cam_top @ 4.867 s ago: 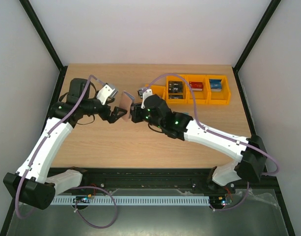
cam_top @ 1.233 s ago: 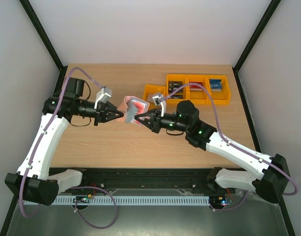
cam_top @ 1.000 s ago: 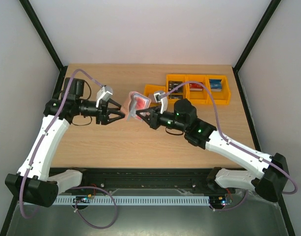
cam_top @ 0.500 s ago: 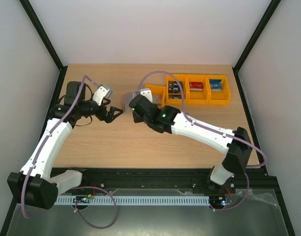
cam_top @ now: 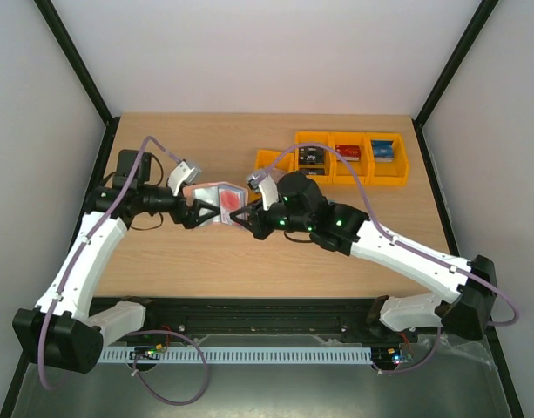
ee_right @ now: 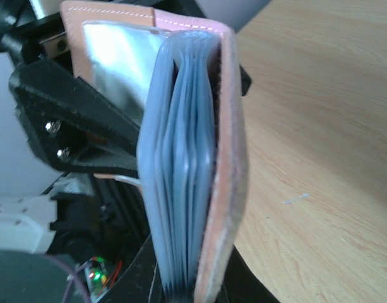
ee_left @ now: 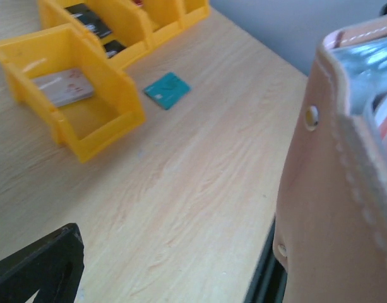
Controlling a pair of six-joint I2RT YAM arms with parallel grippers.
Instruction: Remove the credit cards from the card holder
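Holder (cam_top: pixel 211 198) is held off the table (cam_top: pixel 275 261), in mid-air between the two arms and near the bins (cam_top: pixel 349 158). It is clamped at its lower edge by the right gripper (cam_top: pixel 249 219), whose fingers are closed on the leather. From the right wrist it is seen edge-on, fanned open, with blue-grey leaves packed inside.

Left gripper (cam_top: pixel 192 212) is set at the holder's other flap with its fingers spread wide. One finger (ee_left: pixel 45 265) is seen well apart from the leather, so nothing is pinched on that side.

Red card (cam_top: pixel 228 198) is seen from above, lying in the opened holder. The blue-grey card cannot be told from the sleeves (same colour, all edge-on). A teal card (ee_left: pixel 167 89) is noted on the table near the bins and is not counted.

Progress is judged early: the holder is lifted and opened, and no card is seen drawn out. Left to do: each card is to be pinched by the left fingers, pulled free and set down.
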